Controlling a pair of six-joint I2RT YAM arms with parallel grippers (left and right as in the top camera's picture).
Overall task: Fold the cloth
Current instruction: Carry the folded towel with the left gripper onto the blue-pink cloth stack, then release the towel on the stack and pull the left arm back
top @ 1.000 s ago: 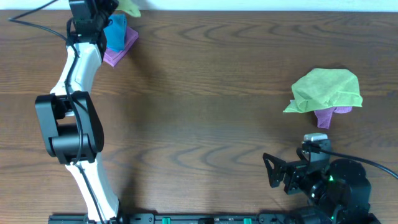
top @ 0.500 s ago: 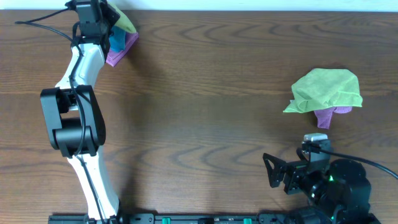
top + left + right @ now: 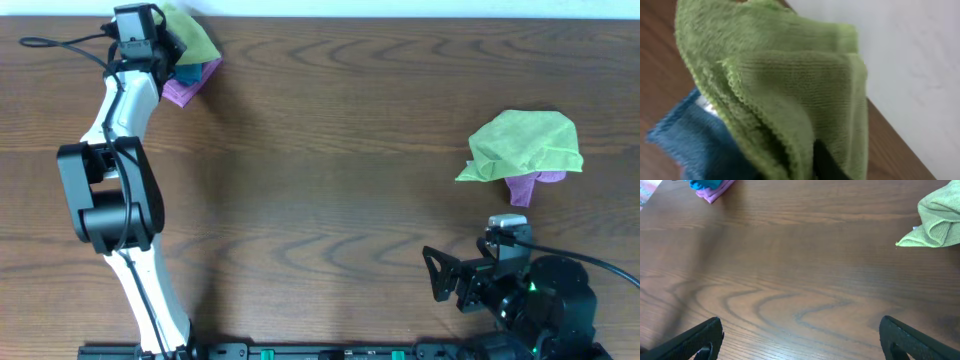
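The cloth, lime-green and folded into layers, lies at the far left corner of the table on top of a blue cloth. My left gripper is at the cloth. In the left wrist view the cloth fills the frame and its folds wrap the left gripper; one dark finger shows between the layers. The jaws are just starting to open on the folds. My right gripper rests near the front right edge, far from the cloth. In its own view the right gripper stands wide open over bare wood.
A purple cloth lies under the blue one. A second lime-green cloth, rumpled, sits at the right on another purple cloth; it also shows as a green heap in the right wrist view. The table's back edge meets a white wall.
The left gripper has shifted slightly left and the green cloth has come down over the blue cloth, covering more of it. The right arm has not moved.
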